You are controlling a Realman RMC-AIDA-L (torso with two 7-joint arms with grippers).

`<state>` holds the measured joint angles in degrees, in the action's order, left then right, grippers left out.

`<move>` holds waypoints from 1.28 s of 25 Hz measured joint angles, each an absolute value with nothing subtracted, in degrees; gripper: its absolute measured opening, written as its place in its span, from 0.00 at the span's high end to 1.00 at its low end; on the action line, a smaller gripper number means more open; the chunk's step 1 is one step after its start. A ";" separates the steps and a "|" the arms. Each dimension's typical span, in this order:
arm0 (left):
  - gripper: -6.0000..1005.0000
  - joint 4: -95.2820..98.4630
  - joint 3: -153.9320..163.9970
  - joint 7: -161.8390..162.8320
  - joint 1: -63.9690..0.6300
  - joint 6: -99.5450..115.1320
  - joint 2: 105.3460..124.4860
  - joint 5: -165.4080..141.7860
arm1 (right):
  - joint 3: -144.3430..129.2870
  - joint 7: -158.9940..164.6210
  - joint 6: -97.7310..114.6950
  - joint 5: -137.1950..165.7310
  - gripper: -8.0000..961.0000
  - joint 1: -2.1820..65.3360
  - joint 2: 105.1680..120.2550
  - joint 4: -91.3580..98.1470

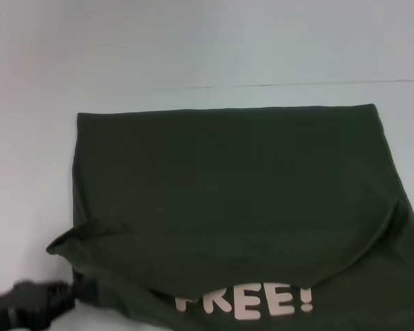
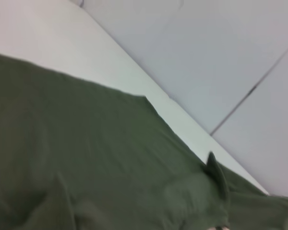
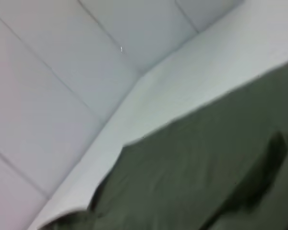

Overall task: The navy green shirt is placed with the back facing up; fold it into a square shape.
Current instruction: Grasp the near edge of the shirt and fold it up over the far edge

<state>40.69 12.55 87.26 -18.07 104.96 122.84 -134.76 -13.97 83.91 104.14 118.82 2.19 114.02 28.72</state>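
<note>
The navy green shirt (image 1: pixel 228 179) lies spread on the white table (image 1: pixel 27 172), with a plain olive layer on top. White letters "FREE!" (image 1: pixel 245 301) show on the layer beneath, at the near edge. The shirt's near left corner (image 1: pixel 62 243) is rumpled and slightly raised. My left gripper (image 1: pixel 74 293) is black, at the near left, and touches the shirt's near left edge. The left wrist view shows plain shirt fabric (image 2: pixel 86 158) with a small raised peak (image 2: pixel 216 172). The right wrist view shows the shirt's edge (image 3: pixel 206 172) on the table. My right gripper is out of view.
The table's far edge (image 1: pixel 297 84) runs behind the shirt, with a pale wall beyond. Bare white table (image 1: pixel 400 131) lies left, right and behind the shirt. Pale panelled wall (image 2: pixel 221 57) shows past the table's edge in the wrist views.
</note>
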 joint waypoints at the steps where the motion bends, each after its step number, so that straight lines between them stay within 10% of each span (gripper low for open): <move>1: 0.96 40.61 11.74 87.68 -18.97 104.61 122.51 -134.67 | -12.67 84.22 104.36 118.75 0.95 3.12 113.74 28.73; 15: 0.96 33.43 7.49 92.93 -36.73 83.74 117.73 -132.04 | -3.95 92.91 88.80 118.63 0.95 24.18 109.28 28.26; 32: 0.96 29.35 10.81 88.50 -48.05 51.16 121.99 -128.76 | -7.38 83.94 52.30 116.92 0.95 41.02 113.23 21.36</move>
